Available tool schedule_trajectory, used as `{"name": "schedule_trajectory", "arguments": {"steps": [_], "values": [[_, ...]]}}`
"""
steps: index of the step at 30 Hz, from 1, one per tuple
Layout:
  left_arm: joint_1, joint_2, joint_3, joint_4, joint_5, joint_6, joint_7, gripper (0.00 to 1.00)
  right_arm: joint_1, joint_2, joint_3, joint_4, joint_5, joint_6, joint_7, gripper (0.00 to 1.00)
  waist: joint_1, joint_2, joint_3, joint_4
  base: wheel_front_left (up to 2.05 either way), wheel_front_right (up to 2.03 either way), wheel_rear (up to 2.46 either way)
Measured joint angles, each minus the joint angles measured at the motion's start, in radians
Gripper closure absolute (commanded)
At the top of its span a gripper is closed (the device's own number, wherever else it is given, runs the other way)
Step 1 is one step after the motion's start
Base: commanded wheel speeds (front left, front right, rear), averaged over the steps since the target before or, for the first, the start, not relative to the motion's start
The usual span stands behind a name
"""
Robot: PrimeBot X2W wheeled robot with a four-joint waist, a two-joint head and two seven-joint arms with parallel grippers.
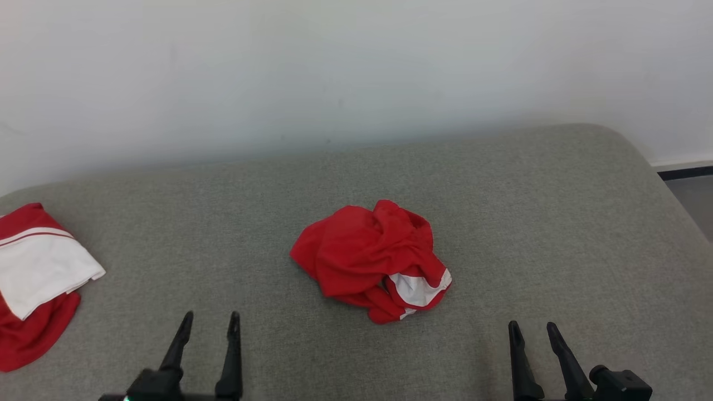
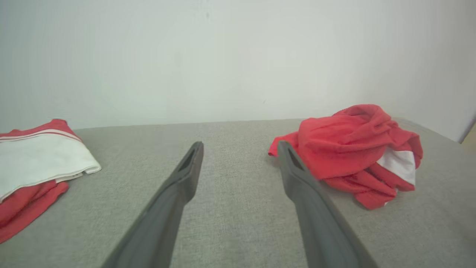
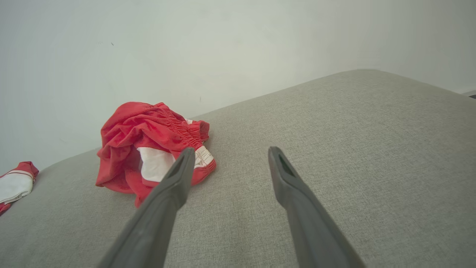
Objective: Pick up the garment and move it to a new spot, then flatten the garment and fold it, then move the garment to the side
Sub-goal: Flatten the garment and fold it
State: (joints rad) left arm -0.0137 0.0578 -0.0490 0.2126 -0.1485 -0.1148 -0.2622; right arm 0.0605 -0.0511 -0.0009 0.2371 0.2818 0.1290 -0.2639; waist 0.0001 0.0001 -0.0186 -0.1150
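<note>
Crumpled red-and-white cloth garment point(image 1: 370, 259) is lying centrally on the grey upholstered desk point(image 1: 529, 223) beyond left tool point(image 1: 211, 316) and right tool point(image 1: 532, 326), both gaping empty; limp and light, likely inviting a top-fold pinch.

The left gripper point(image 1: 211, 316) and the right gripper point(image 1: 532, 326) each bore two long, slim fingers point(image 2: 186, 175), matte black from the head view and dark grey up close, tapering to blunt tips. A narrow recess point(image 3: 284, 165) marked each finger near its tip. Blocky black mounts point(image 1: 624, 385) sat at their bases, the left one with a small green light point(image 1: 127, 397).
</note>
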Motion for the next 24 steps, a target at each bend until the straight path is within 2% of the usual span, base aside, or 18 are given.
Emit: {"name": "schedule_trajectory", "arguments": {"steps": [2,5,8,12,15,18,24], "values": [[-0.058,0.015,-0.038,0.019,0.006,-0.006,0.026,0.00,-0.002,0.000,0.006,0.002,0.000,0.000,0.000,0.00,0.0000,0.0000,0.004,-0.015,0.00,0.00,0.00],[-0.162,0.042,-0.108,0.046,0.004,-0.010,0.125,0.00,-0.006,0.000,0.011,0.003,0.003,0.000,0.000,0.00,0.0001,0.0000,0.008,-0.041,0.00,0.00,0.00],[-0.269,0.047,-0.173,0.069,-0.036,-0.015,0.256,0.00,-0.007,0.000,0.016,0.005,0.003,0.000,0.000,0.00,0.0000,0.0000,0.012,-0.070,0.00,0.00,0.00],[-0.385,0.030,-0.258,0.114,-0.130,-0.015,0.495,0.00,-0.008,0.000,0.018,0.006,0.002,0.000,0.000,0.00,0.0000,0.0000,0.017,-0.110,0.00,0.00,0.00],[-0.463,0.016,-0.312,0.129,-0.171,-0.015,0.616,0.00,-0.014,0.000,0.028,0.006,0.002,0.000,0.000,0.00,0.0000,0.0000,0.022,-0.142,0.00,0.00,0.00],[-0.526,0.008,-0.367,0.160,-0.171,-0.015,0.699,0.00,-0.025,0.000,0.035,0.006,0.003,0.000,0.000,0.00,0.0000,0.0000,0.030,-0.175,0.00,0.00,0.00],[-0.627,-0.002,-0.490,0.237,-0.172,-0.016,0.799,0.00,-0.033,0.000,0.041,0.004,0.019,0.000,0.000,0.00,-0.0001,0.0000,0.056,-0.235,0.00,0.00,0.00]]}}
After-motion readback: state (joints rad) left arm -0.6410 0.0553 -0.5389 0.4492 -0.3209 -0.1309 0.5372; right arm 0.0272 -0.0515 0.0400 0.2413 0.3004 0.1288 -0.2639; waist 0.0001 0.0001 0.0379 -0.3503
